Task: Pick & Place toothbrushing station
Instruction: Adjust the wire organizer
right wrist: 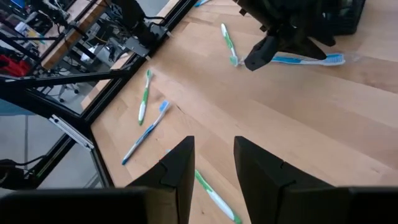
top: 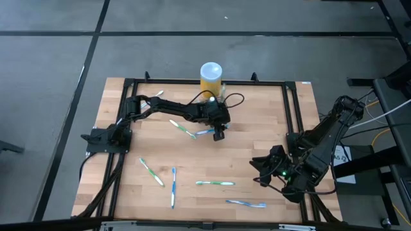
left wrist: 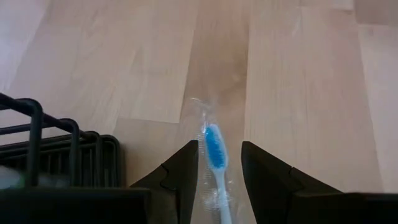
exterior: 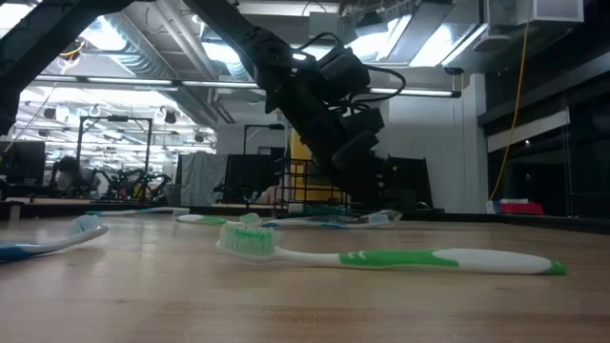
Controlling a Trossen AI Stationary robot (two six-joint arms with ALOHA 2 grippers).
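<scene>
Right now the left gripper [top: 219, 134] hovers at table centre, fingers [left wrist: 186, 168] narrowly parted around a wrapped blue toothbrush [left wrist: 214, 149] — apparently not pinching. The toothbrushing station [left wrist: 68, 149] sits just beside it, toward twelve o'clock. Slippery wrap could slide free. The right gripper [right wrist: 211, 165] — fingers slightly apart, empty — waits at four o'clock.

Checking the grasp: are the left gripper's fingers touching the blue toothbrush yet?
Apart. The left wrist view shows the blue toothbrush lying between the left gripper's open fingers, with wood visible on both sides of it.
</scene>
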